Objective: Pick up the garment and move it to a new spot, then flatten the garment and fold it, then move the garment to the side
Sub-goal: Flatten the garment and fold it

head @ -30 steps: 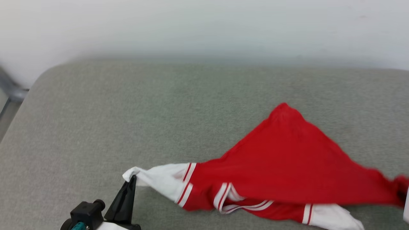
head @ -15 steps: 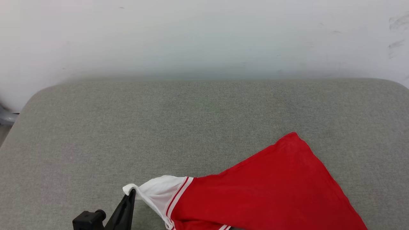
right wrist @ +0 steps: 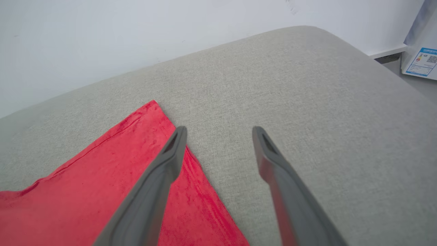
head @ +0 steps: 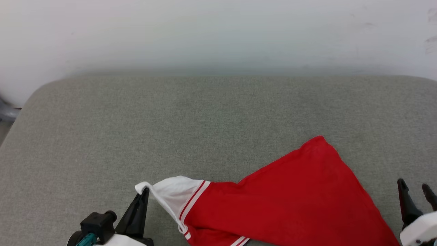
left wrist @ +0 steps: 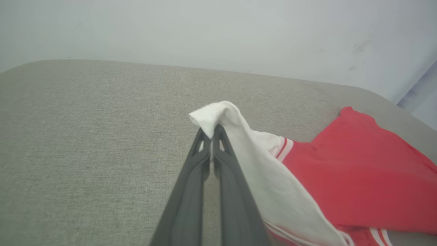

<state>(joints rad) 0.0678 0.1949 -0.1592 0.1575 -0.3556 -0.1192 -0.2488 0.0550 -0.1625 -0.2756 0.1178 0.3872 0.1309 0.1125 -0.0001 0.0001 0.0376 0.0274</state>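
The garment point(head: 290, 198) is a red shirt with a white, stripe-trimmed sleeve, spread in a rough triangle over the grey cushion point(head: 170, 130) at the lower right of the head view. My left gripper point(head: 145, 192) is shut on the tip of the white sleeve point(left wrist: 218, 116), which it holds slightly raised. The left wrist view shows the sleeve draped over the closed fingers point(left wrist: 191, 184). My right gripper point(head: 414, 186) stands open at the lower right, just off the garment's right edge point(right wrist: 191, 191), with nothing between its fingers point(right wrist: 160, 171).
A pale wall point(head: 218, 34) rises right behind the cushion. The cushion's rounded left corner point(head: 37, 95) drops to the floor beside a grey frame point(head: 6, 112). A box with a printed label point(right wrist: 421, 59) stands past the right corner.
My right gripper has let go of the garment's right end and opened; the red cloth now lies slack on the cushion. The head camera has shifted. The left gripper keeps its hold on the sleeve.
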